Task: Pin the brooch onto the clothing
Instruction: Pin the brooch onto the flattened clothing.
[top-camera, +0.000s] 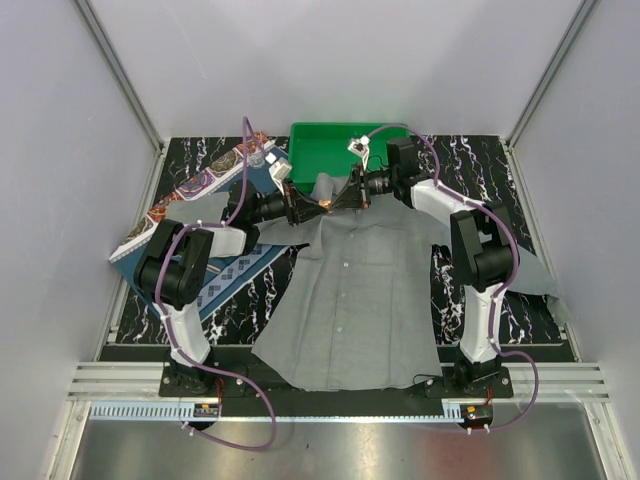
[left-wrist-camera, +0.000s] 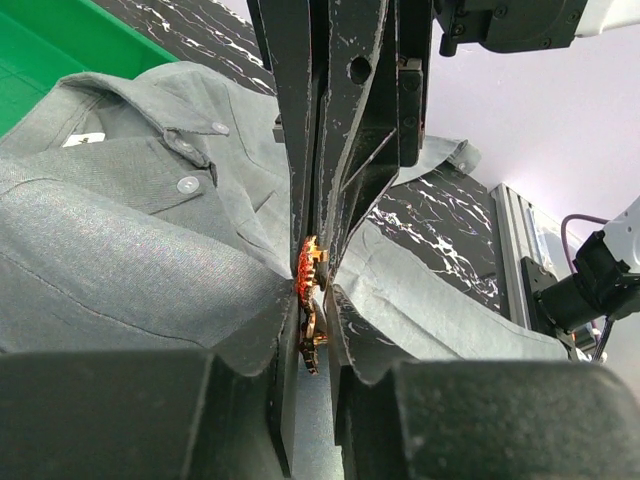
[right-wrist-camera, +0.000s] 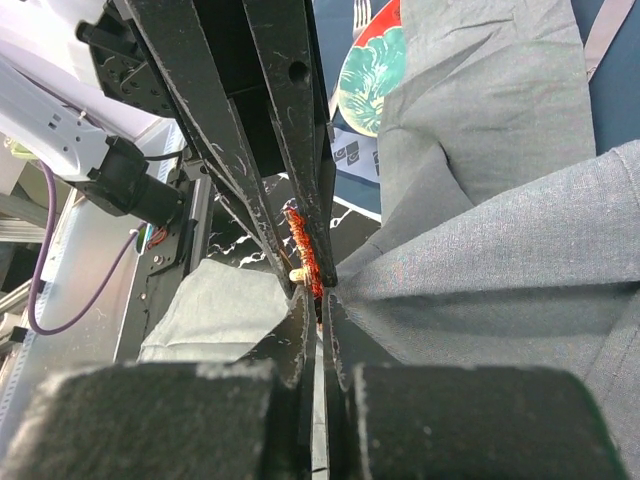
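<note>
Left wrist view puts the left jaws at the bottom of frame, a narrow gap apart, with the brooch (left-wrist-camera: 307, 270) filling that gap. Read them as clamped across the ornament's body. This grip holds the brooch on edge, which probably offers its back to the cloth. The right jaws come in from the opposite side and meet the brooch tip to tip with the left pair.

Right wrist view shows the right jaws pressed together, their tips touching the near edge of the brooch. You cannot tell from either wrist view whether they nip the pin, the clasp or a fold of cloth, so treat this as unconfirmed. A closed pair at that spot most likely works the fastening while the other pair steadies the body.

Around both pairs, the shirt (left-wrist-camera: 120, 250) is bunched up and lifted off the surface (top-camera: 470, 160) near the collar (left-wrist-camera: 130, 95). That lift would give the pin a fold to pass through. The rest of the shirt lies flat, buttons showing.

Top external view places the meeting point at the shirt's far end, just in front of the green tray (top-camera: 330, 150). Judge the pinning as under way, not finished, because no frame shows the pin through the cloth. Expect a slip risk, since the brooch is far smaller than either pair.
</note>
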